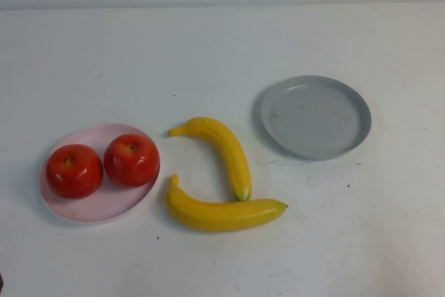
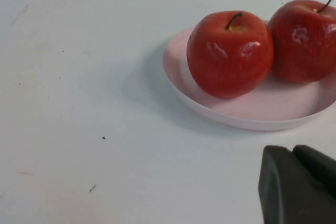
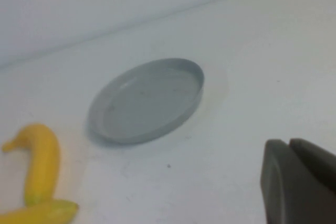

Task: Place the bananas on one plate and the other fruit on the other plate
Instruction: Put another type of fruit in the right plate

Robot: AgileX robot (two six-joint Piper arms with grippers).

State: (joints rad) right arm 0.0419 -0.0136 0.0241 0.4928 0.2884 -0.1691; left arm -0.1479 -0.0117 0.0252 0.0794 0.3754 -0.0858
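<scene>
Two red apples (image 1: pixel 74 170) (image 1: pixel 132 159) sit side by side on the pale pink plate (image 1: pixel 97 210) at the left. Two yellow bananas (image 1: pixel 222 145) (image 1: pixel 222 215) lie on the table between the plates, touching near one tip. The grey plate (image 1: pixel 316 117) at the right holds nothing. My left gripper (image 2: pixel 294 150) is shut and empty, low over the table a short way from the pink plate (image 2: pixel 252 114) and its apples (image 2: pixel 229 53). My right gripper (image 3: pixel 289 142) is shut and empty, short of the grey plate (image 3: pixel 147 100); both bananas show beside it. Neither gripper shows in the high view.
The white table (image 1: pixel 222 53) runs back to a pale wall. Bare table lies behind the plates and along the front edge.
</scene>
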